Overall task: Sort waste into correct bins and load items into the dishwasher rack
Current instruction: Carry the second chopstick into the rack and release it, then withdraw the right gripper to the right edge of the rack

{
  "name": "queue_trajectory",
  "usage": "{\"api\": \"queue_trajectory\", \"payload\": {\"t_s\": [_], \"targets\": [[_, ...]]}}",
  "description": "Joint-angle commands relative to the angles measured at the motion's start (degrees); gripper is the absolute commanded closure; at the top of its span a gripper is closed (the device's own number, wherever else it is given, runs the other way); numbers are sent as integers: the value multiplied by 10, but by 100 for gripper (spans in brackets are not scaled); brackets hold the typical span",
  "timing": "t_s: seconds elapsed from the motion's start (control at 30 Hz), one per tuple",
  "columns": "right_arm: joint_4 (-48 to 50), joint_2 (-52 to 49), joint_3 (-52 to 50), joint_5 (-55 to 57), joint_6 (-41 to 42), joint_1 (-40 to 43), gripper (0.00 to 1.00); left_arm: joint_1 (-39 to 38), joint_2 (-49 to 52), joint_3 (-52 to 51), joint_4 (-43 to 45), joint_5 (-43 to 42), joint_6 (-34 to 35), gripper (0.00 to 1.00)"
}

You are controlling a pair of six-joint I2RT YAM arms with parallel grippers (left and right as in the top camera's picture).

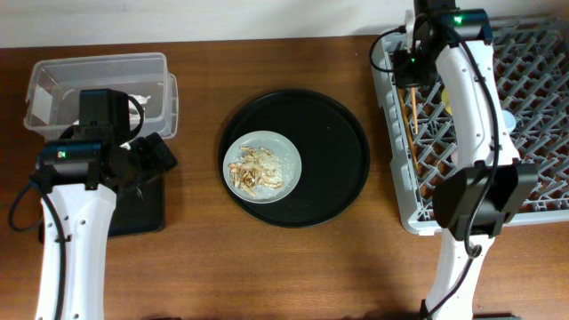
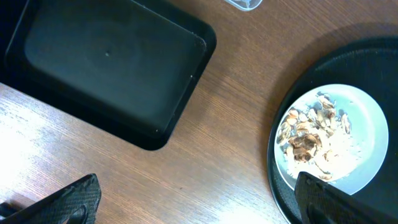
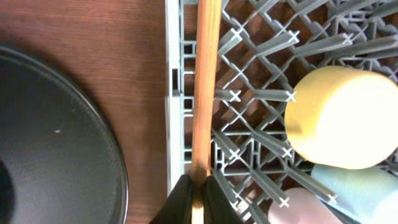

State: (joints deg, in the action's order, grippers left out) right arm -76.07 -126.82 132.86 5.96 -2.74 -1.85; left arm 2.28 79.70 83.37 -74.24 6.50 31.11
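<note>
- Overhead: the right pincer (image 1: pixel 411 73) is seen over the left edge of the dishwasher rack (image 1: pixel 542 89), with the chopsticks (image 1: pixel 413 111) running from it along that edge. The left pincer (image 1: pixel 151 158) is seen between the clear box (image 1: pixel 98 67) and the shallow black tray (image 1: pixel 147 213).
- Left wrist: the left pincer (image 2: pixel 199 205) is spread wide, and nothing is held. The shallow black tray (image 2: pixel 106 62) lies ahead to its left. The plate (image 2: pixel 367 124) of food scraps (image 2: pixel 308 134), on the round black tray (image 2: pixel 373 59), lies ahead to its right.
- Right wrist: the right pincer (image 3: pixel 198 202) is clamped on the chopsticks (image 3: pixel 205 93), which are laid over the rack's lattice (image 3: pixel 249 130). The yellow bowl (image 3: pixel 342 118), light blue cup (image 3: pixel 360 186) and pink cup (image 3: pixel 298 210) are noted to its right, inside the rack.
</note>
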Motion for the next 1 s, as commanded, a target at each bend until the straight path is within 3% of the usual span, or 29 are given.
{"api": "queue_trajectory", "payload": {"t_s": [0.0, 0.33, 0.6, 0.77, 0.8, 0.83, 0.87, 0.97], "targets": [[22, -16, -34, -3, -15, 10, 91, 2, -8, 0, 0, 9, 6, 1], [58, -16, -96, 3, -13, 11, 73, 2, -8, 0, 0, 9, 6, 1], [-11, 2, -93, -153, 9, 10, 75, 2, -8, 0, 0, 9, 6, 1], [-57, 65, -56, -166, 63, 12, 75, 2, -8, 0, 0, 9, 6, 1], [-70, 90, -45, -158, 67, 17, 70, 2, -8, 0, 0, 9, 6, 1], [-77, 104, -39, -152, 66, 21, 42, 2, -8, 0, 0, 9, 6, 1], [-82, 118, -36, -140, 66, 26, 2, 2, -8, 0, 0, 9, 6, 1], [-100, 173, -35, -70, 67, 59, 2, 2, -8, 0, 0, 9, 6, 1]]}}
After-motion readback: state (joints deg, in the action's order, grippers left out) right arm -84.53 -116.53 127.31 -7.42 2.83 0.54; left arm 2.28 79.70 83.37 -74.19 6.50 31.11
